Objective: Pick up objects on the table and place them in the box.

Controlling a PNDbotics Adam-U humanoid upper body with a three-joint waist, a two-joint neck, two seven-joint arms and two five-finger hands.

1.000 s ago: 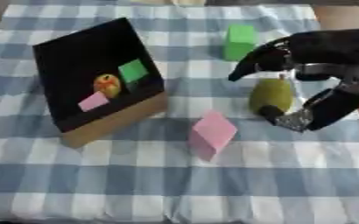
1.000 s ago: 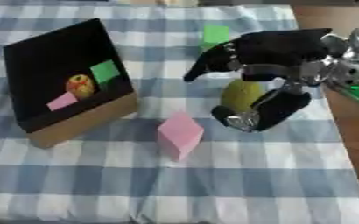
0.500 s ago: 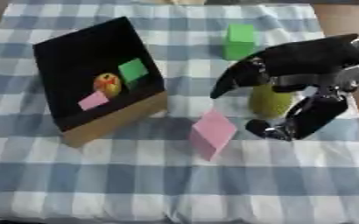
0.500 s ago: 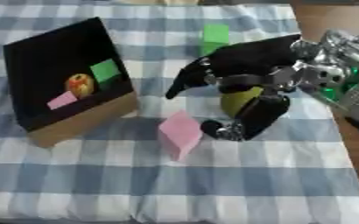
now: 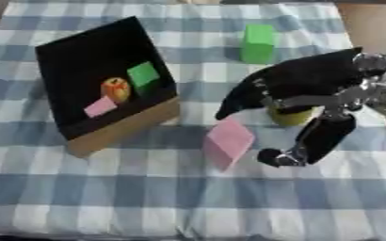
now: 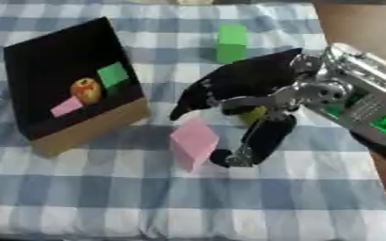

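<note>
Left eye view: box (image 5: pixel 122 132) holds orange fruit (image 5: pixel 115 89), green block (image 5: pixel 143 74), pink block (image 5: pixel 100 107); right robot hand (image 5: pixel 299 84) spread.

The box (image 5: pixel 106 89) sits left, three small things inside; a block (image 5: pixel 229 141) lies right of it, another block (image 5: pixel 259 43) far behind

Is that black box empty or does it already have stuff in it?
Not empty. The black box holds a green block, a small orange round thing and a pink piece.

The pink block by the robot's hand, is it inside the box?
No, the pink block lies on the checked cloth outside the box, near the right hand.
</note>
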